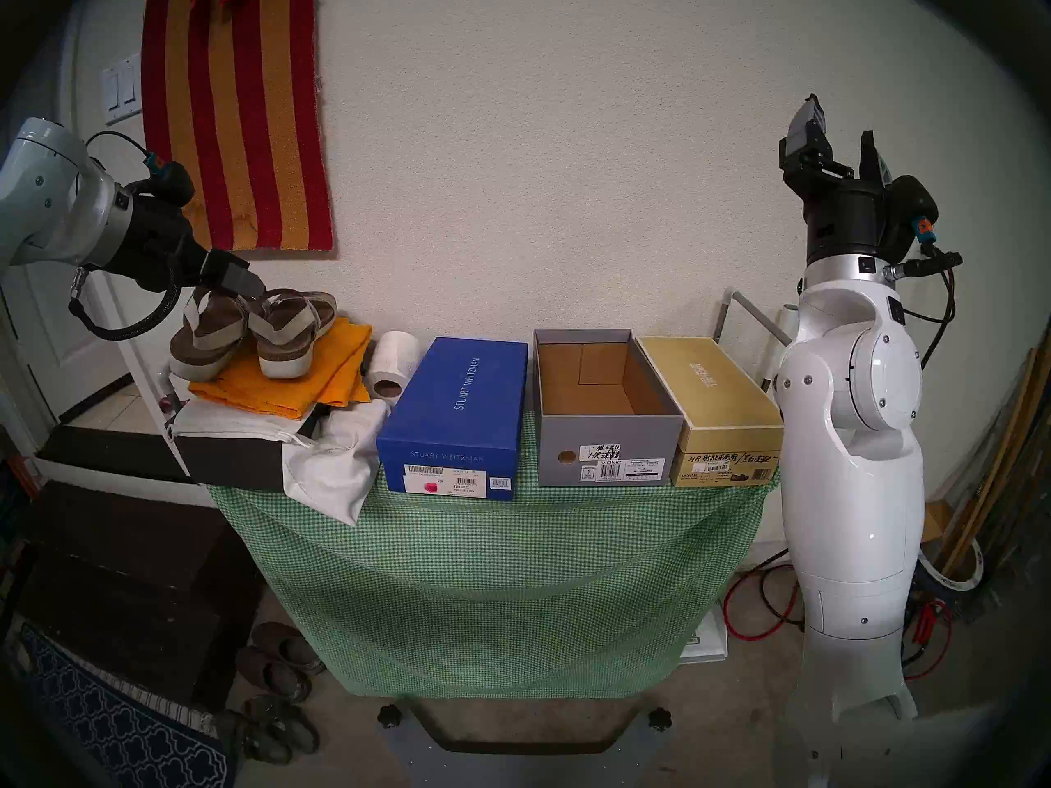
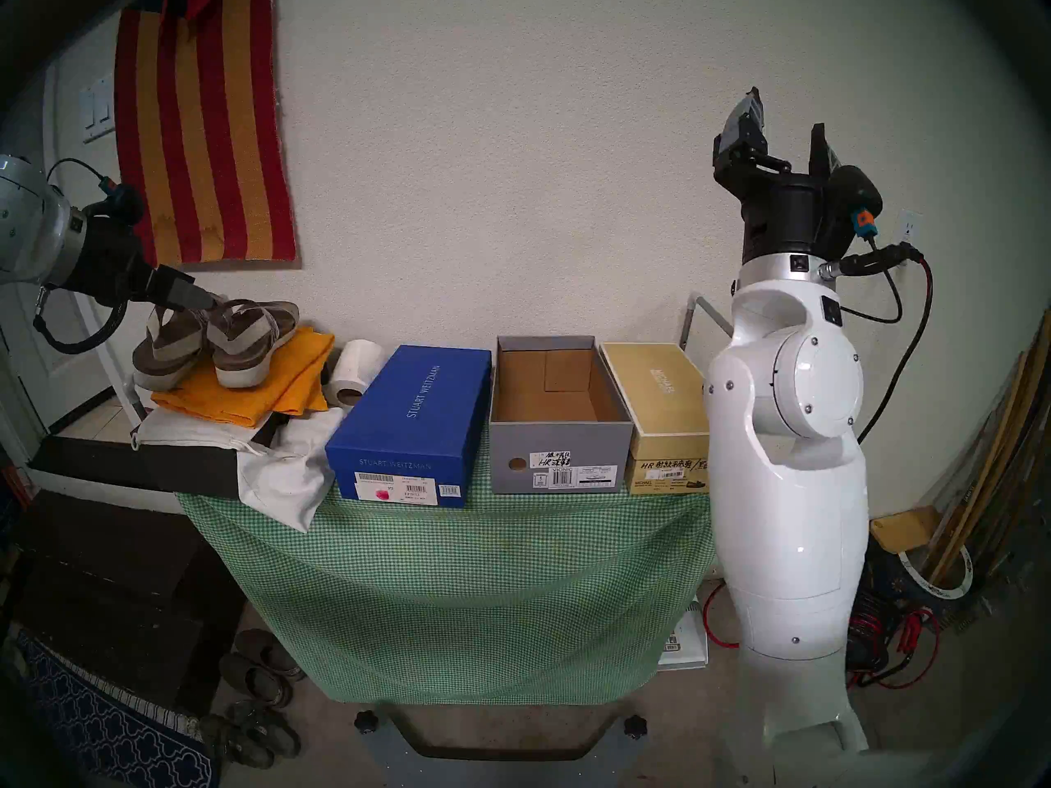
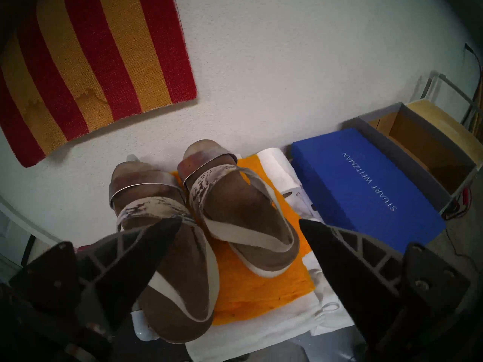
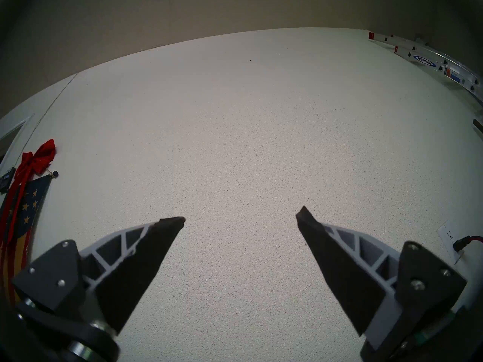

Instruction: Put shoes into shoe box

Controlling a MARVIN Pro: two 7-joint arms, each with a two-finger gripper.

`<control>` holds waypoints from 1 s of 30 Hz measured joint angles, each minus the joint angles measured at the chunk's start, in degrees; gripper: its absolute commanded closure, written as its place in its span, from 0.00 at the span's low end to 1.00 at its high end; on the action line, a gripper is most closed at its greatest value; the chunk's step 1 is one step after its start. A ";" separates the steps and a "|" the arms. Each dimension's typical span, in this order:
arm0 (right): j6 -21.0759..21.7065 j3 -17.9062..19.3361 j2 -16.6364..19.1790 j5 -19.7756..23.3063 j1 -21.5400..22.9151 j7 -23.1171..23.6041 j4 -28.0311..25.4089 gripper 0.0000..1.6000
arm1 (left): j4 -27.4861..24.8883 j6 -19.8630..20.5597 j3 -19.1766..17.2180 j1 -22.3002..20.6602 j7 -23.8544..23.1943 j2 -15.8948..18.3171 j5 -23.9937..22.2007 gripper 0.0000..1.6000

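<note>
The shoes, a pair of beige strappy platform sandals [image 1: 256,337] [image 2: 216,343] [image 3: 243,202], stand side by side on an orange cloth [image 1: 318,383] at the table's left end, toes to the wall. My left gripper [image 1: 250,286] [image 3: 240,220] hovers open just above their heels. Its left finger lies over the left sandal [image 3: 180,314], its right finger over the cloth beside the right sandal, and whether it touches them I cannot tell. The shoe box [image 1: 608,445] [image 2: 557,445] [image 3: 407,155], grey with a brown inside, sits open and empty right of centre. My right gripper [image 1: 839,133] [image 4: 240,217] points up at the wall, open and empty.
A closed blue box [image 1: 455,411] stands between the sandals and the grey box, with a gold-tan box [image 1: 716,394] against the grey box's right side. A white roll [image 1: 392,363] and a white cloth bag [image 1: 324,463] lie near the orange cloth. Slippers [image 1: 278,656] sit on the floor.
</note>
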 measured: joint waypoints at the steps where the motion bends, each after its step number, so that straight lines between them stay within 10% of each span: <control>1: 0.00 0.00 0.00 0.00 0.00 0.00 0.00 0.00 | 0.17 -0.48 0.15 0.18 -0.85 -0.27 1.04 0.00; 12: 0.00 0.00 -0.01 0.00 0.00 0.00 0.00 0.00 | 1.99 -11.22 -0.40 5.75 -10.42 -4.83 12.39 0.00; 30: 0.00 0.00 -0.02 0.01 0.00 0.01 0.00 0.00 | 7.46 -24.33 -1.62 19.02 -16.33 -15.96 13.12 0.00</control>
